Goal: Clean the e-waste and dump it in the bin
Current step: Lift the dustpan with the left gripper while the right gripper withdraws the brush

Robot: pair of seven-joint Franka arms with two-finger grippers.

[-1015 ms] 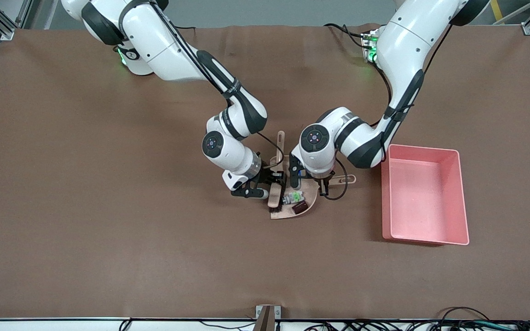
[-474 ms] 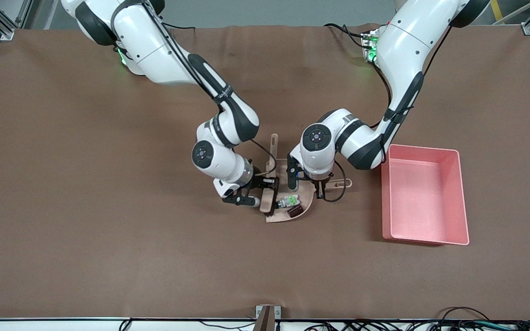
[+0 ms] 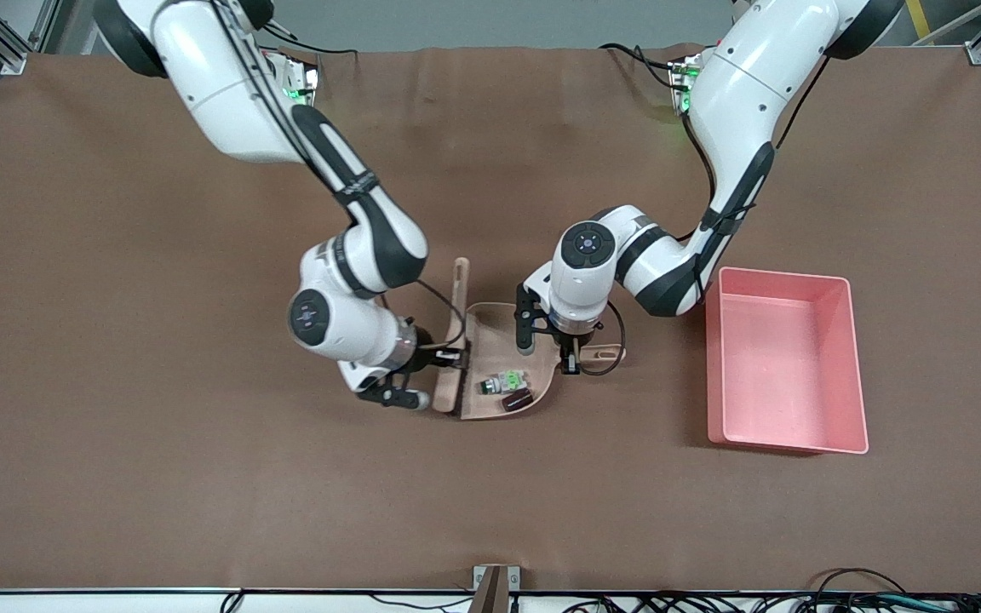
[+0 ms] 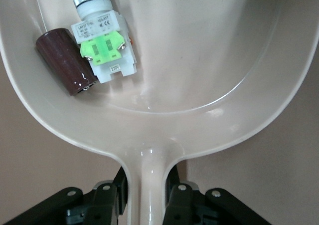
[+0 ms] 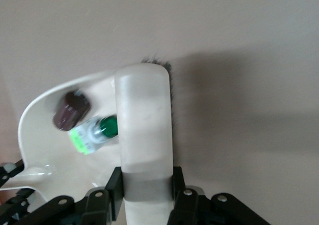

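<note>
We have both e-waste parts (image 3: pixel 506 390) in the dustpan (image 3: pixel 490 328), left gripper (image 4: pixel 145 195) grasping its handle, right gripper (image 5: pixel 144 195) clenched on the brush (image 5: pixel 143 130); tipping into the pink bin (image 3: pixel 855 358) remains.

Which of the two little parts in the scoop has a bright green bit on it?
The white-and-silver part. The cylinder beside it is plain dark brown.
</note>
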